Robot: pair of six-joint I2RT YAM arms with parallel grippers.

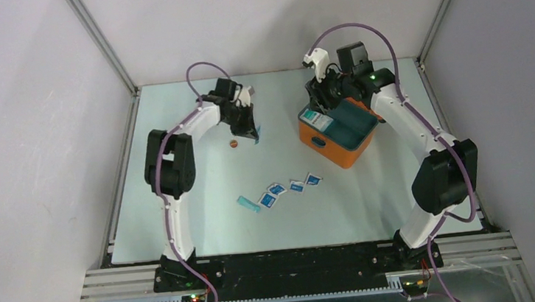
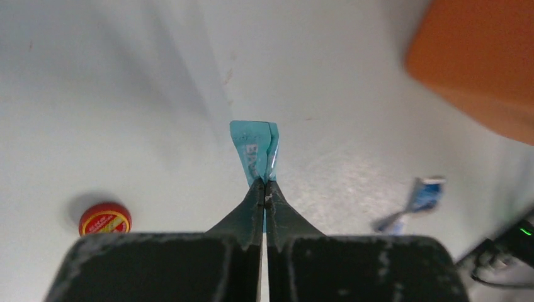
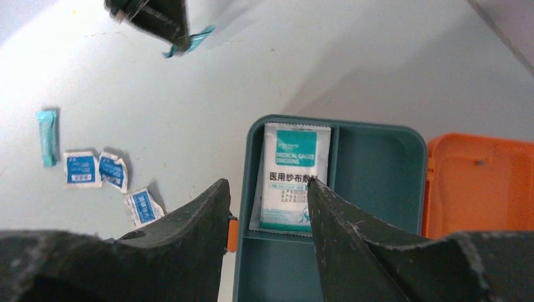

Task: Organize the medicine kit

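1. Left gripper [image 2: 265, 182], toward the far left of the table [image 1: 206, 231], is clamped on a teal packet [image 2: 254, 148]; a red round tin [image 2: 104, 219] lies near it.
2. Blue-white sachets [image 1: 287, 189] lie in a row mid-table.
3. The medicine kit [image 1: 327, 145] sits with its lid open in the table's far right part.
4. Right gripper [image 3: 266, 185] hangs over its tray [image 3: 378, 163], jaws apart and empty, above a gauze dressing packet [image 3: 296, 167].
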